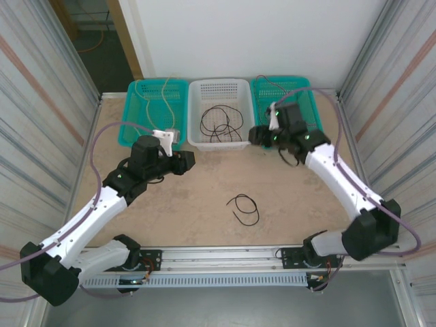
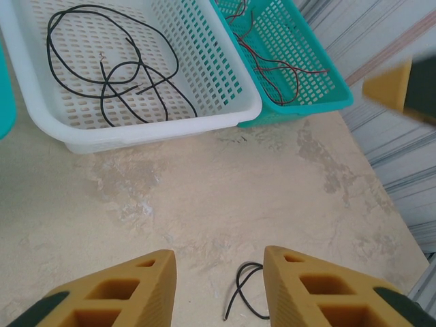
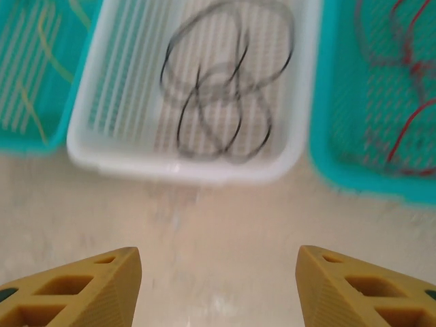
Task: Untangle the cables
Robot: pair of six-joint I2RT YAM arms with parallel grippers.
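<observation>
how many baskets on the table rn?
3, in a row at the far edge: left teal basket with the yellow cable, white basket in the middle with a black cable, right teal basket with the red cable. None look hidden.

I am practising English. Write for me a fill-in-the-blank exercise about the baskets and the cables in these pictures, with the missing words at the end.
1. The cables in the white basket are ____.
2. The red cables lie in a teal basket on the white basket's ____ side.
3. The left teal basket holds ____ wires.
4. One black cable lies outside all baskets, on the ____.

Missing words: black; right; yellow; table.
</observation>
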